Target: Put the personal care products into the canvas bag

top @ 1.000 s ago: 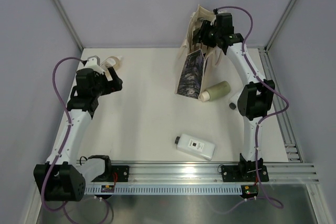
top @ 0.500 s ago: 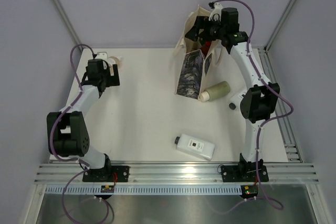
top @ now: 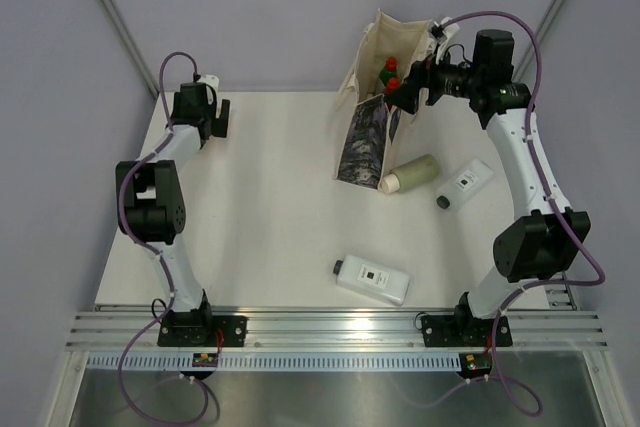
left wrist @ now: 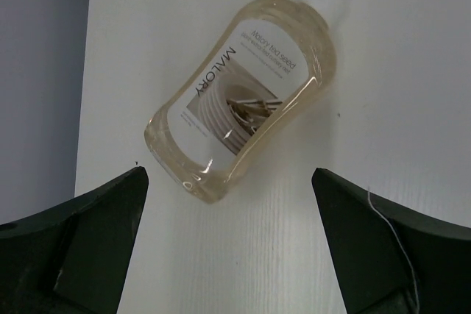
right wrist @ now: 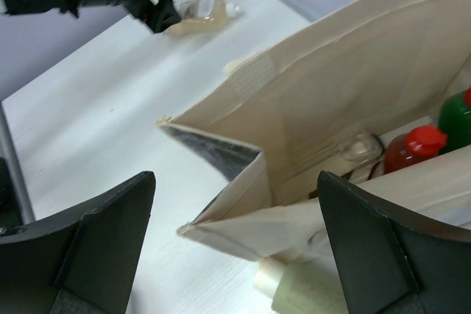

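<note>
Cream canvas bag (top: 360, 152) upright, 2 red-capped bottles (top: 388, 75) inside, peach bottle (left wrist: 239, 101) flat

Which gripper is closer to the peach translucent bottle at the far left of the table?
Left. The left gripper hangs open directly over the peach translucent bottle; the right gripper is across the table at the canvas bag.

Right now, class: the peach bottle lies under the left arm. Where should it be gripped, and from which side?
Grip the peach bottle across its waist, coming straight down from above. It lies flat on the table, label up, askew to the open left fingers, so likely turn the wrist to meet its narrow edges.
</note>
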Robot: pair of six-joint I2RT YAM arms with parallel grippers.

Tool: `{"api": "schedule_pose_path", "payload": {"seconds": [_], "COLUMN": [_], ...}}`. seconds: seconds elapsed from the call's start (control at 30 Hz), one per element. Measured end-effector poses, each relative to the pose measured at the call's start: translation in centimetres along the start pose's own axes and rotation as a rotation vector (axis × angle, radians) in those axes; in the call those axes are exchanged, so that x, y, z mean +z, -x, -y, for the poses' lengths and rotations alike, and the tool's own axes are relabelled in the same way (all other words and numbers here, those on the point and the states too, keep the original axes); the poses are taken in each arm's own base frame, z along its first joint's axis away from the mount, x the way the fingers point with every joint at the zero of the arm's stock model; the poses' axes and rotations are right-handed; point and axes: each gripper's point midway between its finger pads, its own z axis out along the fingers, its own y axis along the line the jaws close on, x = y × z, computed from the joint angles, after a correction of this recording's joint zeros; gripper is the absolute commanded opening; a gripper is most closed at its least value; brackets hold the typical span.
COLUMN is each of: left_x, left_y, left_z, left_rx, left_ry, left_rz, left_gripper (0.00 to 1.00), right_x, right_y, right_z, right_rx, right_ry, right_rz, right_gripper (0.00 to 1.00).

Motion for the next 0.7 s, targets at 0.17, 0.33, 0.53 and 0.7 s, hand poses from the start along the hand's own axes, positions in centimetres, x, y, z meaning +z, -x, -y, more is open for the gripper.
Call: {"api": "schedule_pose_path", "payload": {"seconds": [0.17,0.33,0.53,0.7], "left_x": [3.0,5.9,7.1,6.6], "left_y": [0.1,0.6,1.2,-1.1], "left_z": [0.2,0.7,-0.4,-1.1], "left_rx": [0.026,0.023,-0.033,-0.043], "left_ry": [-0.015,-0.062,-0.113,-0.116], "left_rz": [-0.015,-0.038,-0.079,-0.176], "left_gripper": [0.96,0.99,0.98,0.98], "right_x": [-0.5,-1.0,-2.0,-3.1], "right_y": [-4.3,-6.0,-5.1,-3.9], "right_z": [-1.3,-1.0,-1.0,-1.2], "right_rx": [0.051,0.086,0.125,0.165], "right_ry": [0.046,0.047,0.043,0.05], "right_rz": [-0.073,-0.093,-0.061,-0.025], "right_gripper": [1.0,1.0,0.99,1.0]}}
